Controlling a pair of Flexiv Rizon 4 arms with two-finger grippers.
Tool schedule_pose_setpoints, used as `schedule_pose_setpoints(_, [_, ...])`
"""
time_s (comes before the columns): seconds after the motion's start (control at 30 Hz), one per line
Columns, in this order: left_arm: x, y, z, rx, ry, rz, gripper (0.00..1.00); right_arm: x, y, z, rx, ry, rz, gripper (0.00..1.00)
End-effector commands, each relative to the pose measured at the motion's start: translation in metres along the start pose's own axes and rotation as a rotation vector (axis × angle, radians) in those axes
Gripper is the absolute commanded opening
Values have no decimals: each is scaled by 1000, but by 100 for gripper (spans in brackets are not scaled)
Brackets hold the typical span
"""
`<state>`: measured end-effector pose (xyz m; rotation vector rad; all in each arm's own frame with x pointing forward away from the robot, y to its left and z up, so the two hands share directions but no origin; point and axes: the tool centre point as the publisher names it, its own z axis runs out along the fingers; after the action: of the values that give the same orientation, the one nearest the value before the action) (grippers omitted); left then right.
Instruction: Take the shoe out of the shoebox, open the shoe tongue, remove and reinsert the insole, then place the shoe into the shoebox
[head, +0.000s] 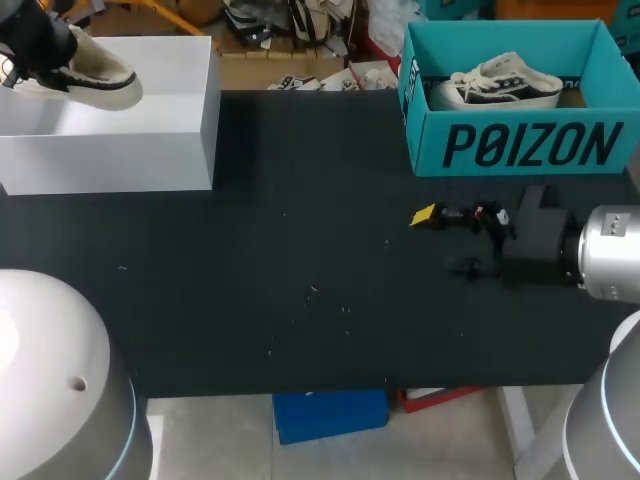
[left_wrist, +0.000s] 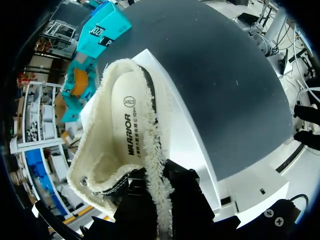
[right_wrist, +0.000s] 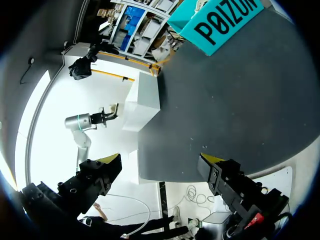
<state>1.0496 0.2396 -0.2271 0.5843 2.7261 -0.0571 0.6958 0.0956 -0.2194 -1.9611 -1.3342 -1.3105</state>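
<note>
- The right gripper (head: 447, 241) is seen well above the dark table (head: 300, 280) on the near right, fingers spread wide, nothing held.
- Just beyond it, the teal shoebox (head: 520, 145) is stood open at the far right, with a second shoe (head: 500, 85) lying inside.
- At the far left, the shoe (head: 95, 72) is held up above the white box (head: 150, 120).
- The left gripper (left_wrist: 161, 192) is clamped on its fleecy collar, one finger either side, and the insole (left_wrist: 127, 125) is seen inside.

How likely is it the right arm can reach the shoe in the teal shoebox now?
Probably yes. The right arm's fingers stand open and empty beside the teal shoebox, its top is open, and nothing covers the shoe inside.
</note>
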Motion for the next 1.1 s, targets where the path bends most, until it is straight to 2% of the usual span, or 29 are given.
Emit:
schedule_pose_setpoints(0.03, [-1,0,-1,-3,0,0,0,0,0,-1,1,-1,0,100])
schedule_pose_setpoints(0.33, [-2,10,-3,-3,14,-53,0,0,0,-1,1,-1,0,100])
schedule_pose_setpoints(0.47, [0,9,-1,-30,35,-100,0,0,0,-1,1,-1,0,100])
schedule_pose_setpoints(0.53, [2,4,4,-32,67,-123,0,0,0,-1,1,-1,0,100])
schedule_pose_setpoints(0.6, [3,1,12,-72,73,-137,0,0,0,-1,1,-1,0,100])
schedule_pose_setpoints(0.63, [3,-2,15,-42,84,-152,0,0,0,-1,1,-1,0,100])
schedule_pose_setpoints(0.87, [-1,-16,34,-49,101,-188,0,0,0,-1,1,-1,0,100])
schedule_pose_setpoints(1.1, [2,-27,73,-101,90,-226,0,0,0,-1,1,-1,0,100])
